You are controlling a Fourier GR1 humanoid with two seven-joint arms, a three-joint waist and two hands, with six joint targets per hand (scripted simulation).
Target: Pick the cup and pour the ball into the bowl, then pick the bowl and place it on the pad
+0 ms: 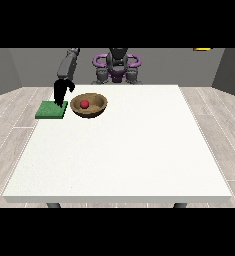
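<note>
One hand (62, 93) shows in the front view, at the view's left, hanging from a grey arm over the green pad (51, 110). Its dark fingers point down toward the pad's far right corner, but whether they are straight, curled or holding anything cannot be told; no cup can be made out anywhere on the table (124, 155).

Just right of the pad sits the wooden bowl (89, 106), upright with its mouth open to the ceiling, apart from the pad by a thin strip of white. Being round, it has no long axis across the table; its only axis runs straight up. The red ball (84, 104) rests inside it, slightly left of the middle, so the pour looks finished and the bowl's move to the pad looks to be what remains.

The risks follow from that layout. The hand hangs over the very spot where the bowl must land, so it has to shift right before it can take the rim, and a sideways brush on the way could push the bowl further from the pad. A pinch on one side of the rim would probably tilt the bowl as it rises, and the ball, free to roll, could run to the low side and spill out. Setting it down half on the pad's edge would leave it leaning. The other hand, which would show at the view's right, is not in sight
</note>
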